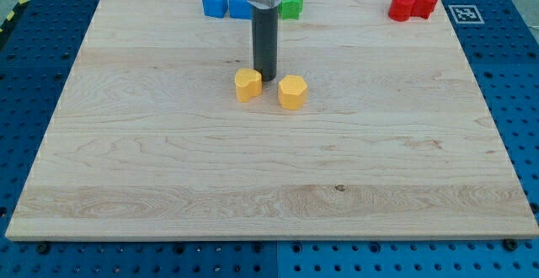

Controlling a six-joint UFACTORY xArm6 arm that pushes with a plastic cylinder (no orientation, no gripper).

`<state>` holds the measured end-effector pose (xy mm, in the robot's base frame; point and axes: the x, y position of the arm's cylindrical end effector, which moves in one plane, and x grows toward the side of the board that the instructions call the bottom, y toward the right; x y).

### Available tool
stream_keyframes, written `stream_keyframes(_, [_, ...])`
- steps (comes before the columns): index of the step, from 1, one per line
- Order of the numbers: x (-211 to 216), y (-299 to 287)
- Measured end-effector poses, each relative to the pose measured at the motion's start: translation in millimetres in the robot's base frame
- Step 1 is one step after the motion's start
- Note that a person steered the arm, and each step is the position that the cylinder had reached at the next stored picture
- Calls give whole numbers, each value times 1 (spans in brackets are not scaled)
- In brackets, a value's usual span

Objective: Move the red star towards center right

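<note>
My tip (266, 77) rests touching one yellow block (248, 85), far from the red star (426, 2); there are no fingers to spread. The star sits against another red block (402, 7), so a careless push could drag both

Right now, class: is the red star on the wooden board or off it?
On. The red star sits on the wooden board near its top-right corner, touching another red block.

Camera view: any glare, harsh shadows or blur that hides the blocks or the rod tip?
Camera view: lighting even and soft, no glare on the wooden board; shadows are faint; focus is sharp throughout. My tip shows clearly just above the two yellow blocks. The red blocks at top right are crisp, and which one is the star is easy to tell.
</note>
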<state>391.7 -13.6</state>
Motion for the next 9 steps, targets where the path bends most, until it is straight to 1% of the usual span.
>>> stream_keyframes(2, [0,-30])
stream_keyframes(3, [-8,-34])
stream_keyframes(4, [-15,-10])
stream_keyframes(6, [-16,92])
stream_keyframes(7, [-24,129])
stream_keyframes(9, [-72,142])
